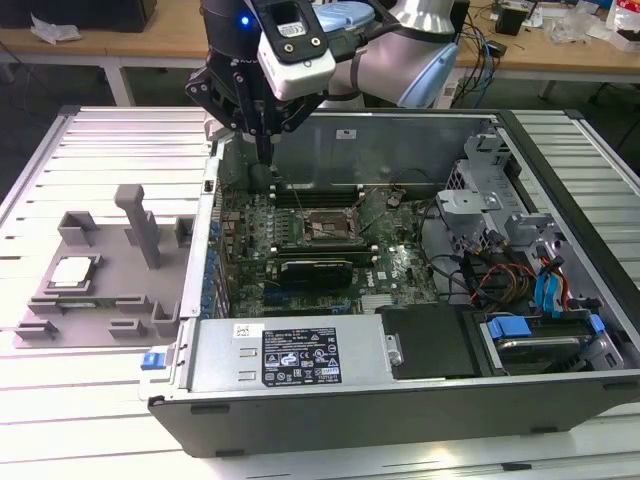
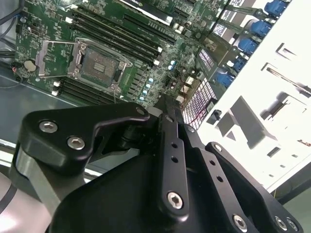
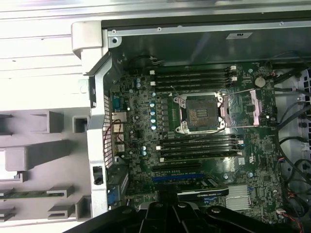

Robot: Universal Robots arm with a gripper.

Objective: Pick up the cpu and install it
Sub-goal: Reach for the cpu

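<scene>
Claw [image 1: 265, 150] is seen pinched shut and empty at upper centre-left of the exterior view, over the open case [image 1: 400, 400]. The cpu [image 1: 73, 272] is laid flat on the grey tray [image 1: 100, 300], lower left, well apart, down-left of it.

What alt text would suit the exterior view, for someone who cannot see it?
A robot arm's closed black jaws hang empty over the green motherboard inside an open grey computer case on a slatted metal table. The small square silver cpu rests in a grey plastic tray at the exterior view's left, outside the case.
</scene>
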